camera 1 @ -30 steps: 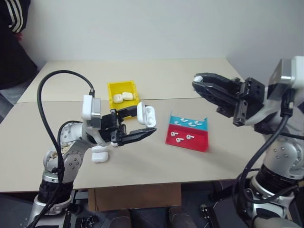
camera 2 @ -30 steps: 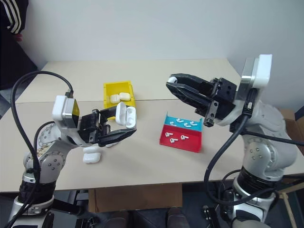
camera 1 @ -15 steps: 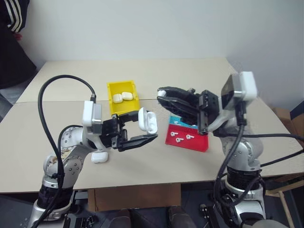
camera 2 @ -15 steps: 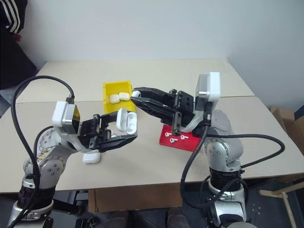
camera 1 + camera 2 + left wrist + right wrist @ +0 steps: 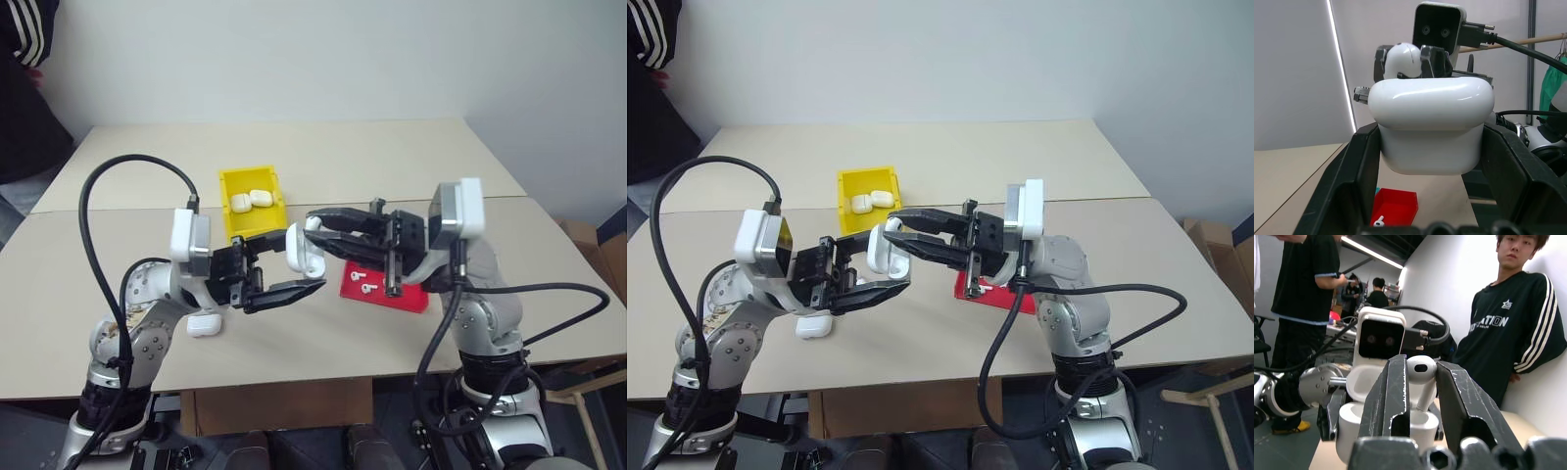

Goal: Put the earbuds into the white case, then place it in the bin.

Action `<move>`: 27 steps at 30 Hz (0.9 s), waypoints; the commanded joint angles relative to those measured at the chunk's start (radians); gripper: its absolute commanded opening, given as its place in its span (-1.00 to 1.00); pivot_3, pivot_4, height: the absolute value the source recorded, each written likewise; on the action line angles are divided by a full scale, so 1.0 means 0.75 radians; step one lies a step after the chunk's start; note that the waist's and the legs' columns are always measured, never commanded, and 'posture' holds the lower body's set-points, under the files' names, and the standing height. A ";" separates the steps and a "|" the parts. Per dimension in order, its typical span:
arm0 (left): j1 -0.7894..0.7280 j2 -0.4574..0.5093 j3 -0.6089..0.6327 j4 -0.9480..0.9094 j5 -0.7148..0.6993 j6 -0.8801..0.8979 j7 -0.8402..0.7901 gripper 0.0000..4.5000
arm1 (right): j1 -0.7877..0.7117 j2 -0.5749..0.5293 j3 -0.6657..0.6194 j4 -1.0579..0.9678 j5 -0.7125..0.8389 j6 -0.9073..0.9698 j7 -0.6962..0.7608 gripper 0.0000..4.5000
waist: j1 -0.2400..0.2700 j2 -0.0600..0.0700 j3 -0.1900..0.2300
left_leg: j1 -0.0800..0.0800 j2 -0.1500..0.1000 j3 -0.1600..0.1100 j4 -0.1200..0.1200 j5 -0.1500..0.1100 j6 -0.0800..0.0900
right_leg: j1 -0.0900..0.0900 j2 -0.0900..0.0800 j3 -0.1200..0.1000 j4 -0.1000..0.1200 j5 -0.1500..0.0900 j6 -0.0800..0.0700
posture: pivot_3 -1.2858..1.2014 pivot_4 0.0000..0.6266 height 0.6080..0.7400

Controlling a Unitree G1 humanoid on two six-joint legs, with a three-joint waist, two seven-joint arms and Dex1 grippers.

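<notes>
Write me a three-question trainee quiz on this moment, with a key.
1. True or false: the left gripper holds the white case with its lid open.
2. What does the right gripper hold? A) an earbud B) a case C) nothing
3. How many cases lie in the bin?

Key: 1 true. 2 A, the earbud, just above the case. 3 two.

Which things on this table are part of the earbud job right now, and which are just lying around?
In use:
- open white case, held by the left gripper
- earbud, pinched by the right gripper over the case
- yellow bin

Lying about:
- spare case on the table
- red and blue tray with loose earbuds
- two cases already in the bin
</notes>
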 commanded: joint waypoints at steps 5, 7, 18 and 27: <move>-0.026 -0.005 0.005 -0.030 -0.006 -0.025 -0.018 0.24 | 0.009 -0.020 0.015 0.001 -0.008 -0.070 0.009 -0.65 | 0.000 0.000 0.000 | 0.000 0.000 0.000 0.000 0.000 0.000 | 0.000 0.000 0.000 0.000 0.000 0.000 | 0.03 -0.52 1.00; -0.027 -0.006 0.005 -0.029 -0.005 -0.024 -0.019 0.24 | 0.009 -0.022 0.018 0.005 -0.010 -0.074 0.008 -0.65 | -0.001 0.000 0.000 | 0.000 0.000 0.000 0.000 0.000 0.000 | 0.000 0.000 0.000 0.000 0.000 0.000 | 0.03 -0.52 1.00; -0.031 -0.016 0.001 -0.022 0.008 -0.032 -0.020 0.24 | 0.006 -0.057 0.032 0.008 0.006 -0.061 0.028 -0.39 | 0.000 0.000 0.000 | 0.000 0.000 0.000 0.000 0.000 0.000 | 0.000 0.000 0.000 0.000 0.000 0.000 | 0.03 -0.52 1.00; -0.030 -0.023 0.001 -0.009 0.026 -0.038 -0.026 0.24 | 0.019 -0.073 0.039 0.008 -0.032 -0.118 0.022 -0.29 | 0.000 0.000 0.000 | 0.000 0.000 0.000 0.000 0.000 0.000 | 0.000 0.000 0.000 0.000 -0.001 0.001 | 0.03 -0.52 1.00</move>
